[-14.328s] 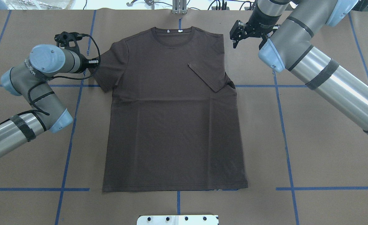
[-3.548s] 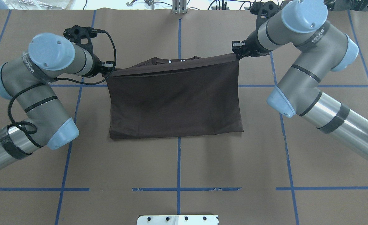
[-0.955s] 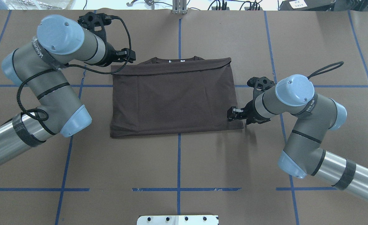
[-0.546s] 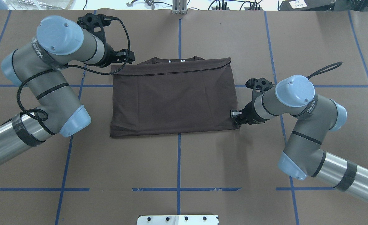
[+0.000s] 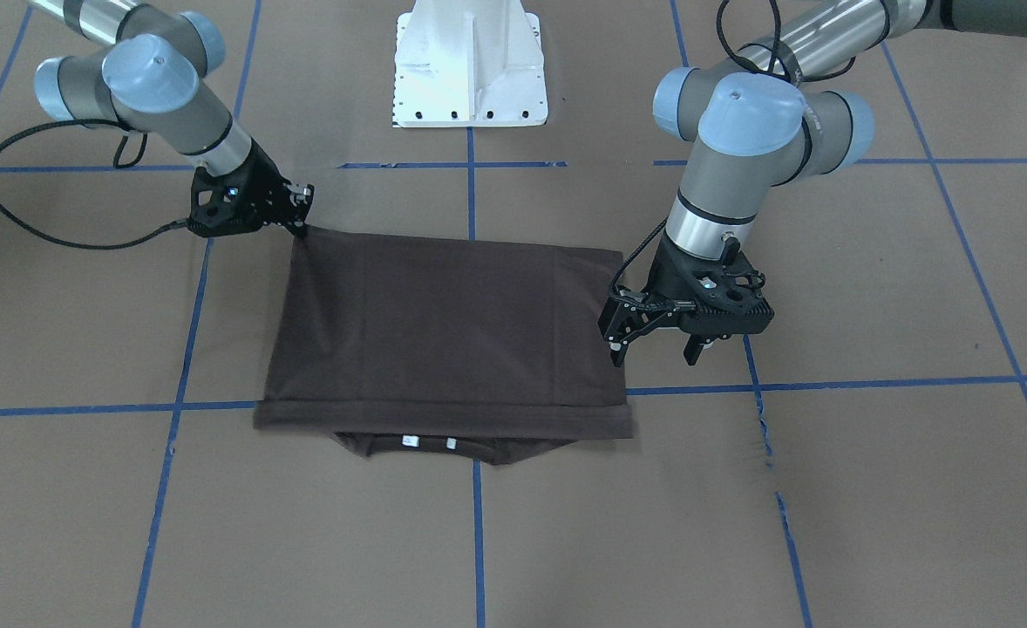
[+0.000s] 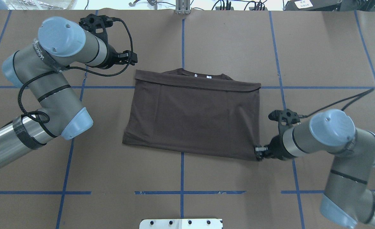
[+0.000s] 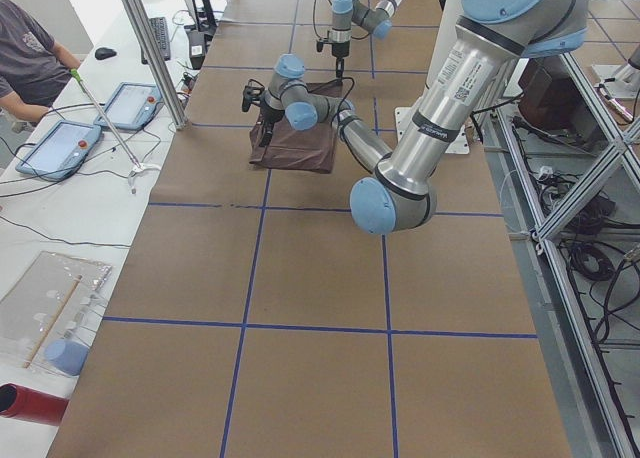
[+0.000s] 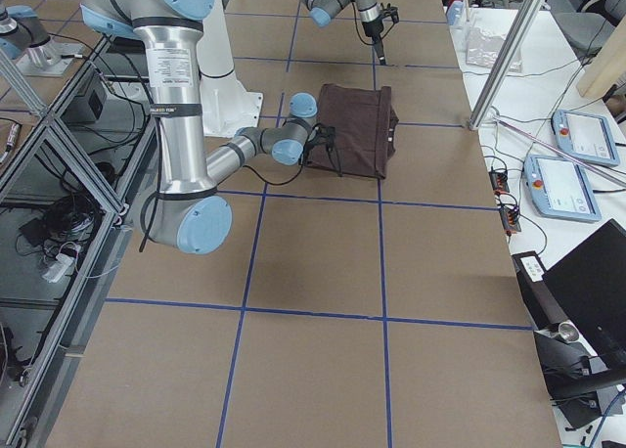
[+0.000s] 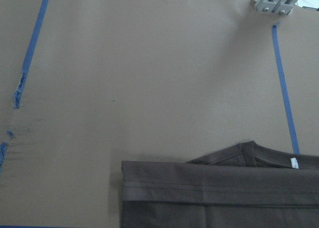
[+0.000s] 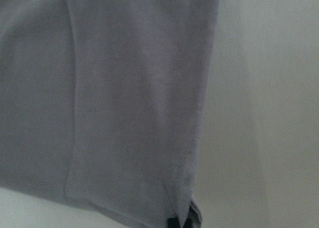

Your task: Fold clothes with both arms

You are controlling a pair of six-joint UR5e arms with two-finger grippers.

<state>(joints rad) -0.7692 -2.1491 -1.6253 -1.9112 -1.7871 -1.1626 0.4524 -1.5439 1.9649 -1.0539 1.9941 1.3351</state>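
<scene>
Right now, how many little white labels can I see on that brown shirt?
2, side by side in the collar of the shirt: one label, the other. Folds may hide more.

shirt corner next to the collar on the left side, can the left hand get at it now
Probably yes. The left hand is open right beside that corner of the T-shirt, with only bare table between them. The right hand grips the diagonally opposite corner, out of its way.

The left arm (image 6: 57, 105) and right arm (image 6: 359, 143) are grey-silver tubes with light-blue joint caps and lettered black bands. Black cables (image 6: 131, 34) loop beside both black wrists.
</scene>
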